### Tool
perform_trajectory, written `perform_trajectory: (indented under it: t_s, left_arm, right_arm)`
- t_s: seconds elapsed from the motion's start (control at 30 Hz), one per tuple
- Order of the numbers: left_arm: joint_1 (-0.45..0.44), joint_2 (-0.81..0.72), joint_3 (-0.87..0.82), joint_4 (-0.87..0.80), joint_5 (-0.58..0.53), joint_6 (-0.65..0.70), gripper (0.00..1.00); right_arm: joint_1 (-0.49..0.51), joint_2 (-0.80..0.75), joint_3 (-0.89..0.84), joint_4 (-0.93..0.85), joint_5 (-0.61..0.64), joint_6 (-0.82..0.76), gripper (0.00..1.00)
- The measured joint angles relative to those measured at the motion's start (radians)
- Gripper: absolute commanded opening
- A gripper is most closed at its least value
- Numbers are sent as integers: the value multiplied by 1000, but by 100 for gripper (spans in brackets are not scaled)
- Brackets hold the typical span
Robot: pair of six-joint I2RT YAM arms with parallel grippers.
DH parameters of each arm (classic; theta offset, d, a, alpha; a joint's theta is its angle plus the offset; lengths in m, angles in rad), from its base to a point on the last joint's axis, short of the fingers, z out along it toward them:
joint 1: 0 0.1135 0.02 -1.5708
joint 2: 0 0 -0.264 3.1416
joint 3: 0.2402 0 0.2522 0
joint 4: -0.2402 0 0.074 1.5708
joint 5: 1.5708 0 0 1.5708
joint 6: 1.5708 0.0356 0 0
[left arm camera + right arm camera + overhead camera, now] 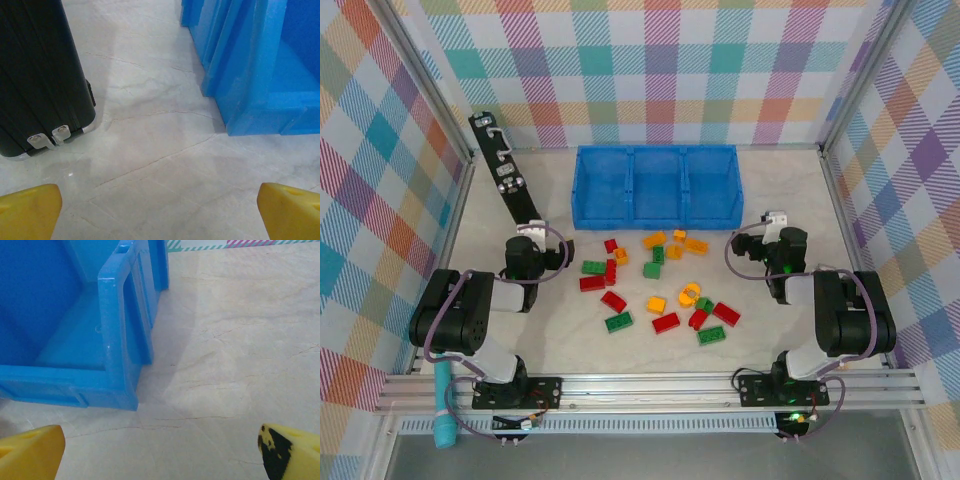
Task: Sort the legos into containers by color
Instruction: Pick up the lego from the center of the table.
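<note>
Overhead view of a pale marbled table [570, 345] with a low blue tray [656, 224] of 3 joined square compartments. As far as this view shows, no brick lies in any of the 3 compartments. About 20 small legos [656, 304] in red, green and yellow-orange lie loose and mixed on the table on the near side of the tray. The closest ones are near its front wall but apart from it. Judging by this, sorting has not begun and every brick is left to move.

The left gripper [160, 215] is off the tray's near-left corner, low over the table and pointing past that corner. Its yellow fingertips [27, 212] are spread wide with only bare table between them, so it is released and grasps nothing. A long black bar [40, 75] lies on the far side of this gripper from the tray.

The right gripper [160, 455] is off the tray's near-right corner, low and aimed along the tray's right side. Its fingertips [30, 452] are also spread wide apart around nothing. Both arms are folded, elbows drawn back away from the tray, and neither gripper is over the legos
</note>
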Motion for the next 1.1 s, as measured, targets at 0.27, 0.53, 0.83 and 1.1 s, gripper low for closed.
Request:
perform_trajectory:
  t_s: [0.27, 0.53, 0.83, 1.1]
  left_arm:
    - [0, 0, 0, 0, 0, 0, 100]
    - [0, 0, 0, 0, 0, 0, 100]
    - [0, 0, 0, 0, 0, 0, 100]
    - [9, 0, 25, -14, -39, -19, 100]
  right_arm:
    - [0, 0, 0, 0, 0, 0, 99]
    - [0, 0, 0, 0, 0, 0, 99]
    - [0, 0, 0, 0, 0, 0, 99]
    - [0, 0, 0, 0, 0, 0, 99]
